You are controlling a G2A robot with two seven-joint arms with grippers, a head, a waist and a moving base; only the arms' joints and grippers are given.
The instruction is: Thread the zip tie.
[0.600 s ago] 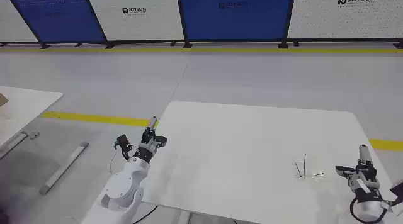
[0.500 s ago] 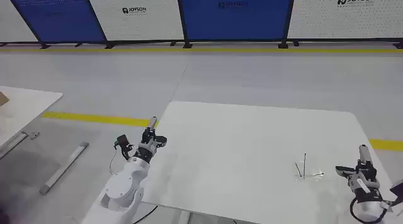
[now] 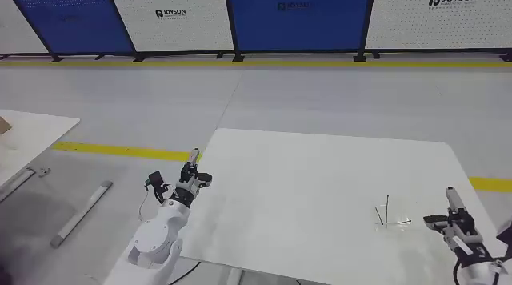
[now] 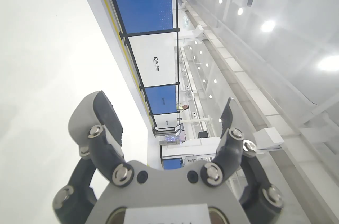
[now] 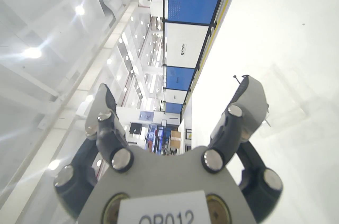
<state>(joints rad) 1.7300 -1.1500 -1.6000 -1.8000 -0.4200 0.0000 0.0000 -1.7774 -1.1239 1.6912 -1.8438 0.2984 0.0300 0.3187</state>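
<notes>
gaping: 2 hands (image 4: 165, 103) (image 5: 176, 83), 1 table (image 3: 320, 189)

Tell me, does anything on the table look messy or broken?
Nothing stands out. The zip ties lie loosely crossed on the white table near the right hand, which is open and empty.

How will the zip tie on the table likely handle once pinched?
The zip tie is a very thin strip, so probably light and bendy. It lies flat on the smooth white table, so it may slide when nudged and be hard to get under.
</notes>
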